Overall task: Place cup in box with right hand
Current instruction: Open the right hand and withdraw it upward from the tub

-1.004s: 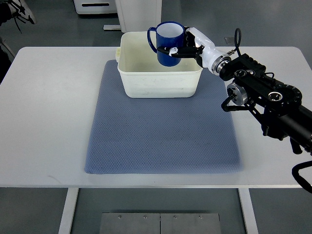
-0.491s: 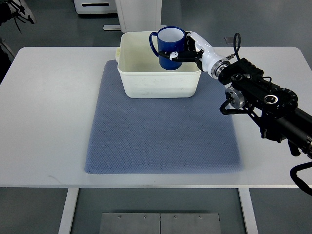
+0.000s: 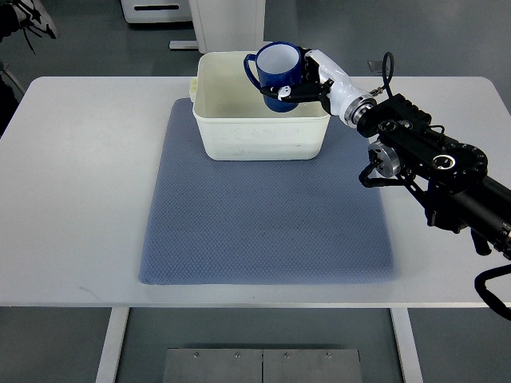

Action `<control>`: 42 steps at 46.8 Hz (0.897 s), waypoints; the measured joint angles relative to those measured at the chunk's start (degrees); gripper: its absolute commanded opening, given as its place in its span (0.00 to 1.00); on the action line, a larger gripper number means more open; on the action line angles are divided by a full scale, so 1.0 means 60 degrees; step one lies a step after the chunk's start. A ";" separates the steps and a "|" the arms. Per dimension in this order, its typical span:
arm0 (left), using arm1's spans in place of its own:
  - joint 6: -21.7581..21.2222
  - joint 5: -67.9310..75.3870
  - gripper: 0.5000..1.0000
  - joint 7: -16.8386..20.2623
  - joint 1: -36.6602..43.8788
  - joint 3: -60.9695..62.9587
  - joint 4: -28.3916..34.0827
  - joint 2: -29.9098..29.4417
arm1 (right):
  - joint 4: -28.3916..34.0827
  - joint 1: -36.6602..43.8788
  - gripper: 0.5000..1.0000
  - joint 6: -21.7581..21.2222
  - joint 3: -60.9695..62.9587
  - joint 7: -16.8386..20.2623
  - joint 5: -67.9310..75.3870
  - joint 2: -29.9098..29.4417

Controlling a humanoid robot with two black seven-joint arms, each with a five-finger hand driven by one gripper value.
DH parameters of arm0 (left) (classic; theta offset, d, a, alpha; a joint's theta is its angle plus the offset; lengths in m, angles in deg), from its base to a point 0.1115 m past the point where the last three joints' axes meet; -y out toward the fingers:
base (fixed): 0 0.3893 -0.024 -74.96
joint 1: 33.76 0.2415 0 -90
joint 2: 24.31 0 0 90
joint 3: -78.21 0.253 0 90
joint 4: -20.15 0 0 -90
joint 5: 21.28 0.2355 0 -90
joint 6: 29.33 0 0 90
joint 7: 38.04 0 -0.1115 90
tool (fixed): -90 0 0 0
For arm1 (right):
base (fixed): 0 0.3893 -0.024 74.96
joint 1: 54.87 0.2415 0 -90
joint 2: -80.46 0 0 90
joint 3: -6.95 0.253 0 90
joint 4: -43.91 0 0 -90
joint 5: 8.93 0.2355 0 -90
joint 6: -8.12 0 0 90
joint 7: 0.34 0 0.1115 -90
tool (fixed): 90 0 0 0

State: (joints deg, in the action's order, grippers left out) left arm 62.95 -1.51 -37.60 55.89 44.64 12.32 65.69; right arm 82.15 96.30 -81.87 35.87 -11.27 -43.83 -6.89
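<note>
Near the top centre of the frame, a deep blue cup [image 3: 277,73] with a pale, near-white inside is gripped by the right hand [image 3: 314,78], whose shell is white with black fingers and whose arm, running to the right edge, is black with small silver discs. Below it, the box [image 3: 261,134] is a creamy off-white, faintly scuffed on its front wall. It sits on a slate-blue mat [image 3: 263,215] with a fine dotted weave, spread over a plain white table [image 3: 80,191] against a grey floor [image 3: 447,36].
</note>
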 measured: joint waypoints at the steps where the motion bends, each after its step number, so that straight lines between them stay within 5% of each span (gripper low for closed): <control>1: 0.0000 0.0000 1.00 0.0000 0.0000 0.0000 0.0000 0.0000 | 0.0000 0.0000 0.96 0.0000 0.0000 -0.0020 0.0000 0.0000; 42: 0.0000 0.0000 1.00 0.0001 -0.0001 0.0000 0.0000 0.0000 | 0.0072 0.0140 1.00 -0.0024 0.0784 -0.0070 0.0390 0.0816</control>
State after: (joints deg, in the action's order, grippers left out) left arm 62.95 -1.51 -37.60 55.88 44.64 12.32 65.69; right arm 82.58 97.14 -82.02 40.58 -11.69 -41.49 -2.00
